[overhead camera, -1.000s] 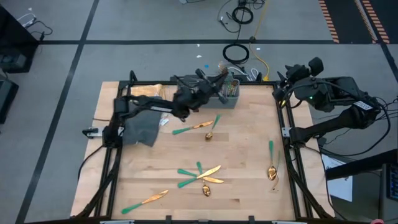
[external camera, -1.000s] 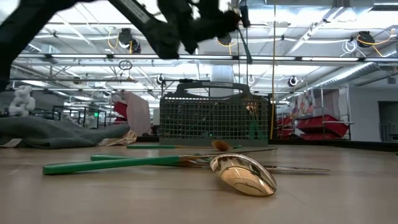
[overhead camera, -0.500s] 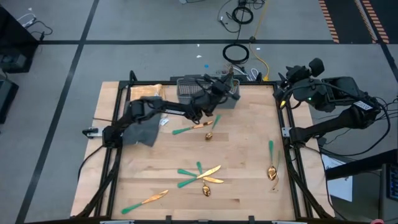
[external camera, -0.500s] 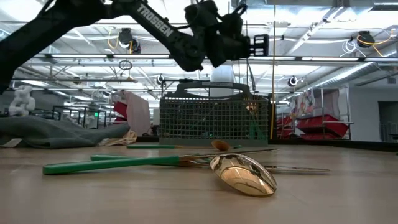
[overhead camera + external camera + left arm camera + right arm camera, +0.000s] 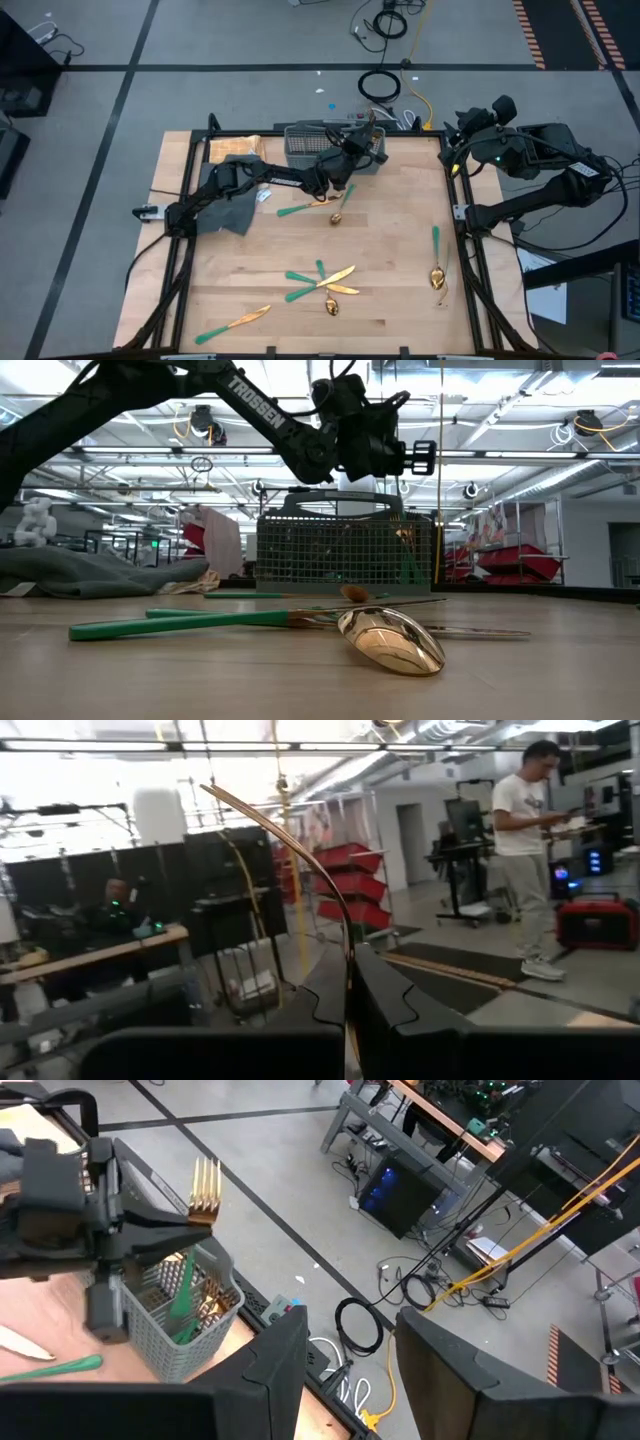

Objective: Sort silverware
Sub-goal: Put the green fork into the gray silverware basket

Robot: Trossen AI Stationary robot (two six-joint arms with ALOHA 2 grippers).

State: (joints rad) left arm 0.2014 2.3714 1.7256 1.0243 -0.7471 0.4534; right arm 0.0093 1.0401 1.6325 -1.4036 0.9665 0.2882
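Note:
My left gripper (image 5: 358,146) hangs over the right end of the grey mesh basket (image 5: 312,148) at the table's far edge and is shut on a fork (image 5: 204,1184). The fork's gold tines point up. Its green handle (image 5: 184,1295) reaches down into the basket (image 5: 170,1330). In the low view the left gripper (image 5: 404,457) is just above the basket's rim (image 5: 340,518). More gold and green silverware lies flat on the table: a knife (image 5: 308,206), a spoon (image 5: 339,207), a crossed cluster (image 5: 322,280), another knife (image 5: 234,320) and a spoon (image 5: 437,262). My right gripper (image 5: 350,1355) waits open beyond the table's far right corner. My left gripper pinches the fork between its two fingers at the gold neck (image 5: 199,1218) just under the tines. The fingers come at it roughly level, from the table's left side, and lie across it. The fork stands upright, tines above the fingers, handle hanging into the basket.
A grey folded cloth (image 5: 226,206) lies near the table's left edge beside a tan paper (image 5: 236,146). Cables (image 5: 380,85) lie on the floor behind the basket. Bare wood lies between the scattered utensils. People stand in the room behind.
My left gripper has carried the fork toward the table's right along the far edge and has come down toward the basket's right end. The arm no longer covers the basket's left part. The fork stays in the hold.

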